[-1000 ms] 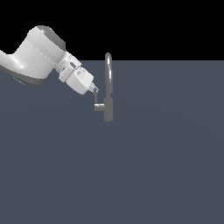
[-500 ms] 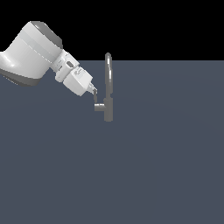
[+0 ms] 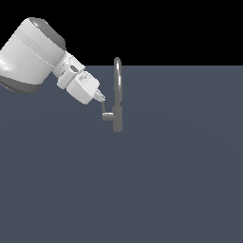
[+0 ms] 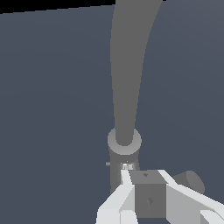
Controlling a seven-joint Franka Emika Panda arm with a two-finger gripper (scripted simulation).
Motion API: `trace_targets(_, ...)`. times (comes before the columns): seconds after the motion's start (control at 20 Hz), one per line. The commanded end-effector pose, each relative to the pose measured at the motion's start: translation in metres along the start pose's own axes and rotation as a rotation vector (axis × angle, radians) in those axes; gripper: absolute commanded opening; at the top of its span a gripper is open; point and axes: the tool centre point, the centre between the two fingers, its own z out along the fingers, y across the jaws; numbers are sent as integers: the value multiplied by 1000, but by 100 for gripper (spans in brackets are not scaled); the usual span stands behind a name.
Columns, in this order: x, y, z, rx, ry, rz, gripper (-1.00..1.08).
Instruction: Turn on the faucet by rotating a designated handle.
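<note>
The grey faucet stands mid-scene, its tall thin arched spout [image 3: 117, 83] rising from a thicker base [image 3: 117, 121]. Its short side handle [image 3: 107, 115] sticks out toward the exterior view's left. My gripper [image 3: 101, 99] comes down at a slant from the upper left. Its fingertips look drawn together to a narrow point, right above the handle's outer end and touching or almost touching it. In the wrist view the spout [image 4: 127, 65] and base collar [image 4: 124, 142] loom close. The white fingers [image 4: 120, 192] flank a grey block, part of my gripper.
A plain dark grey floor [image 3: 180, 180] runs around the faucet. The bulky white arm links [image 3: 31, 54] fill the upper left of the exterior view.
The large arm link has swung slightly up and left. The fingertips stay at the handle's end, and the handle shows almost no movement.
</note>
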Motion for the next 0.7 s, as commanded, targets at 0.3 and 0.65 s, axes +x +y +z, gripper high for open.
trace_targets(0.3, -8, 32, 12, -16, 4, -5, -100)
trace_targets(0.65, -14, 39, 9, 3, 0, -4, -100)
